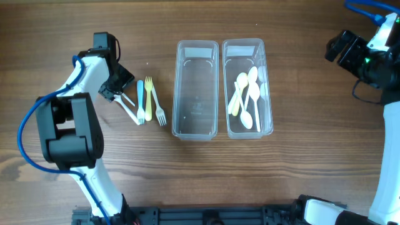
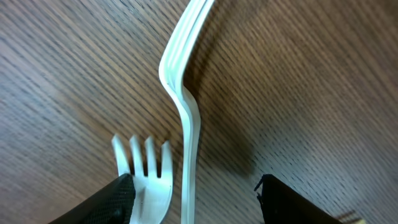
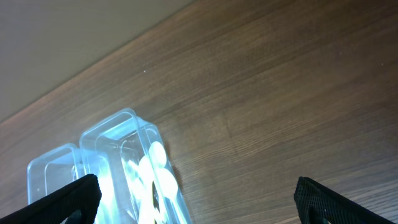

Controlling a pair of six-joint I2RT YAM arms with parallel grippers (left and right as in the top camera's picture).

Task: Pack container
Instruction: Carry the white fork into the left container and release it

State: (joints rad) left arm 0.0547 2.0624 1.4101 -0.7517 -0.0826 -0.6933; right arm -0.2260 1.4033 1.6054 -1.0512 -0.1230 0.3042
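Two clear containers stand side by side mid-table: the left container [image 1: 195, 87] has nothing in it, the right container [image 1: 247, 87] holds several pale spoons [image 1: 249, 94]. Left of them lie three white forks [image 1: 130, 109], a blue fork [image 1: 140, 100] and a yellow fork [image 1: 152, 97]. My left gripper [image 1: 114, 90] is low over two of the white forks' far ends. In the left wrist view its open jaws [image 2: 196, 199] straddle a flat white fork [image 2: 149, 183] and a second white fork on edge [image 2: 186, 124]. My right gripper [image 1: 339, 49] hangs open at the far right, holding nothing.
In the right wrist view the open right gripper [image 3: 199, 205] looks over bare wood, with the spoon container [image 3: 118, 155] at lower left. The table's far edge [image 3: 93, 62] runs behind it. The left arm's base [image 1: 143, 214] stands at the near left.
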